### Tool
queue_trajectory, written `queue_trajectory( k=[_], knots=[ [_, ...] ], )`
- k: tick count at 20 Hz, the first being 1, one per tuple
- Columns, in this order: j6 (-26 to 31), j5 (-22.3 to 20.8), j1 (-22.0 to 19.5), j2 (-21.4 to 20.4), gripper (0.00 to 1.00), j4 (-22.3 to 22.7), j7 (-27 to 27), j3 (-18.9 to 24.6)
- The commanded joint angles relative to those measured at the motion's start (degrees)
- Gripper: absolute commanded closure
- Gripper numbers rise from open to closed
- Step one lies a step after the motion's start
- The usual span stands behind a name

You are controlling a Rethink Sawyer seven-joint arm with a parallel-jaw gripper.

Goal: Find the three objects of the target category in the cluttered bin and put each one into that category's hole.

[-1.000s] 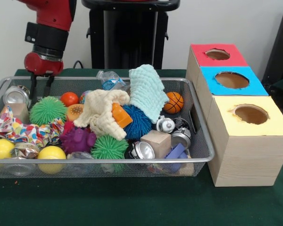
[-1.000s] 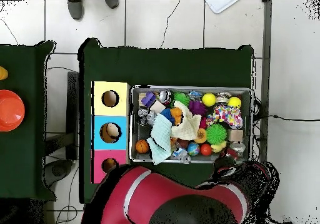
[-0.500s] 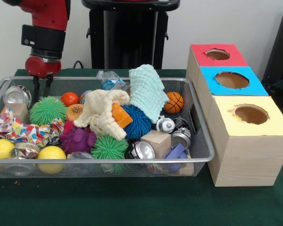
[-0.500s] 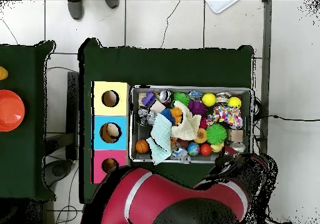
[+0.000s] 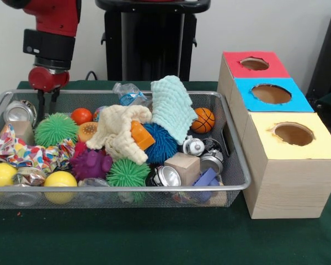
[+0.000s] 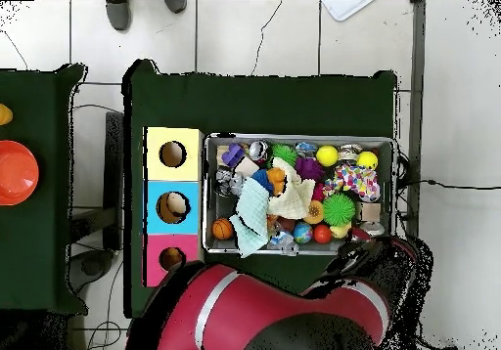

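From the front, the pincer [image 5: 46, 105] hangs over the far left corner of the wire bin [image 5: 127, 194], its two thin fingers a narrow gap apart and holding nothing. Their tips dip just inside the bin's far rim, beside a crushed silver can [image 5: 19, 111] and above a green spiky ball [image 5: 55, 129]. The bin is crowded: cream cloth [image 5: 117, 132], mint cloth [image 5: 172, 106], blue spiky ball [image 5: 162, 143], small basketball [image 5: 203, 120], two yellow balls [image 5: 59, 180], a wooden block [image 5: 183, 165] and more cans. The target category is not named and cannot be read from the scene, so the objects wanted are presumably somewhere in this pile. To the right of the bin stands the box row with a red hole [image 5: 254, 63], a blue hole [image 5: 271, 93] and a yellow hole [image 5: 293, 133]; their insides are dark from here. Items under the cloths are hidden.

From overhead, the red arm [image 6: 264, 312] covers the bin's nearest corner, so the pincer itself is hard to pick out. Something pale and rounded lies inside the blue hole [image 6: 173, 206], which suggests one item may already be sorted; the yellow hole [image 6: 172, 153] and the red hole [image 6: 171, 258] look empty, though the red one is dim. By that reading, most of the sorting is likely still ahead. The green surface [image 6: 264, 102] round the bin is otherwise bare.
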Motion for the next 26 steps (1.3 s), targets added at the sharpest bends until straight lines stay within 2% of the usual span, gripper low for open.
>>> queue_trajectory(
  k=[1, 7, 13, 26],
  knots=[
    [8.3, -7.0, -0.4, 1.0, 0.0, -1.6, 21.7, 11.4],
    [8.6, -11.3, 0.8, 0.8, 0.0, -1.4, 27.4, 11.9],
    [8.9, -12.6, 3.6, -0.3, 0.0, 0.9, 32.5, 11.3],
    [9.1, -11.8, 7.3, -0.1, 0.0, 2.0, 33.6, 9.1]
  ],
)
